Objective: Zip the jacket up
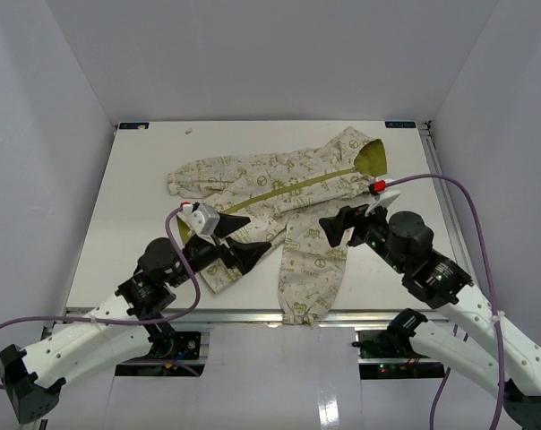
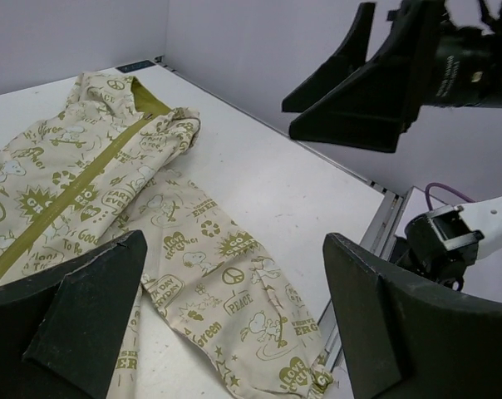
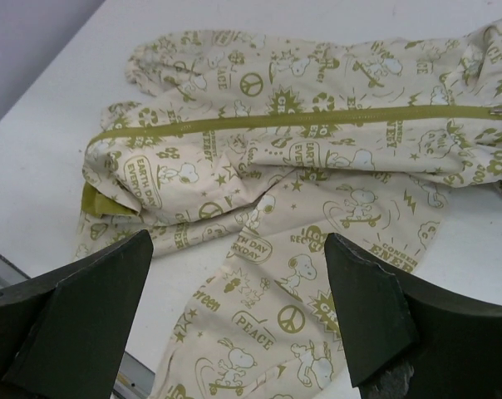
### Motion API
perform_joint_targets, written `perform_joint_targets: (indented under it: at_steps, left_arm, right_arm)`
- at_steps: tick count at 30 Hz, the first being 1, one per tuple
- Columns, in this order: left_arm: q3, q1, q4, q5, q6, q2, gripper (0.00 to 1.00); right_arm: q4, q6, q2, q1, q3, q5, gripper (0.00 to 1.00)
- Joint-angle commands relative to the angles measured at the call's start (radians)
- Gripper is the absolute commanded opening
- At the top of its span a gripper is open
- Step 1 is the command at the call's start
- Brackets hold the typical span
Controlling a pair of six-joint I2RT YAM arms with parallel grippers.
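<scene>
The jacket [image 1: 288,193] lies flat on the white table, cream with green print, its hood [image 1: 369,157] toward the far right. An olive zipper strip [image 3: 301,119] runs along the front, and the two halves meet along it where I can see. One sleeve [image 1: 311,269] reaches to the near table edge. My left gripper [image 1: 246,240] hovers open over the hem end, nothing between its fingers [image 2: 76,324]. My right gripper [image 1: 339,224] hangs open above that sleeve [image 3: 276,316], also empty. In the left wrist view the right gripper [image 2: 359,83] shows at the upper right.
White walls close in the table on three sides. A metal rail [image 1: 208,315] runs along the near edge, where the sleeve cuff [image 2: 317,378] lies. A purple cable [image 1: 472,206] loops beside the right arm.
</scene>
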Motion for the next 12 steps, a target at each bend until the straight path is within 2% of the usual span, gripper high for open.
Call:
perform_joint_targets:
  at_steps: [1,12]
  left_arm:
    - [-0.008,-0.019,-0.038,-0.078,0.037,0.024,0.98]
    - [-0.005,-0.059,-0.054,-0.102,0.068,-0.001,0.98]
  right_arm:
    - [0.005,-0.006,-0.04,0.001,0.018,0.033,0.9]
    - [0.012,-0.003,-0.096,0.001,-0.009,0.015,0.91]
